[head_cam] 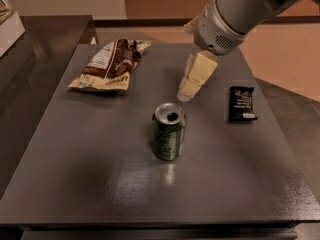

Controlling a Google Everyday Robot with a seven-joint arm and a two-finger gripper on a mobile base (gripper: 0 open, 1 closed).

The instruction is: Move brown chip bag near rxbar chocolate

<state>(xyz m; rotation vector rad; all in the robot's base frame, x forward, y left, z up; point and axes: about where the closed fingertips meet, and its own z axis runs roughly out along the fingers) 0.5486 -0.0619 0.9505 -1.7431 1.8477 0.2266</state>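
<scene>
Brown chip bag (107, 66) lies left of the mid-table tool (187, 91).

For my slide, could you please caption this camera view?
Claw hovers between chip bag and rxbar, just behind the green can.

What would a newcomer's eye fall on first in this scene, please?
Probably the large grey arm at the upper right, its cream claw hanging above the table just behind the upright green soda can. Next, the brown chip bag at the back left and the black rxbar chocolate at the right.
</scene>
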